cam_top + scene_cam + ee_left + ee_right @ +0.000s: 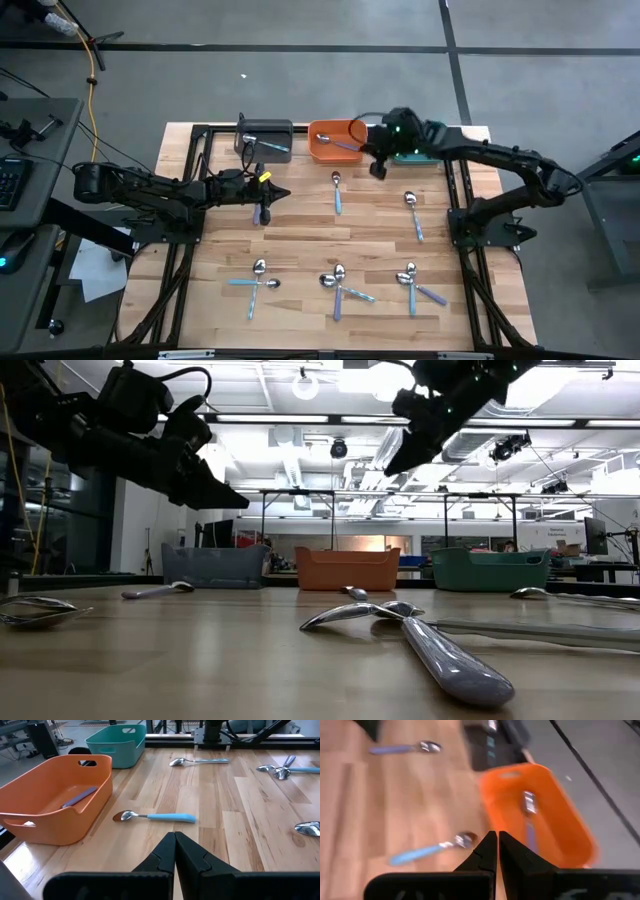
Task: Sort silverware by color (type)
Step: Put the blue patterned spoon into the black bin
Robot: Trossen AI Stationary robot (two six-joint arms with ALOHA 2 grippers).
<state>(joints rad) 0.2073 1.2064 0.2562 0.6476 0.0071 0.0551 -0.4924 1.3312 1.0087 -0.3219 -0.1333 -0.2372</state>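
Behind the scattered spoons [338,192], grey bin [265,139], orange bin [335,140], teal bin [116,743]; both tools, left [283,192] and right [378,170], clenched empty.

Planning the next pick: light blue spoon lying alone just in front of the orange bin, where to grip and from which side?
Likely the light blue spoon's handle at mid-length, coming straight down from above. It lies flat on the table, bowl toward the orange bin, with bare wood on both sides for the fingers. The rounded metal bowl would probably slip.
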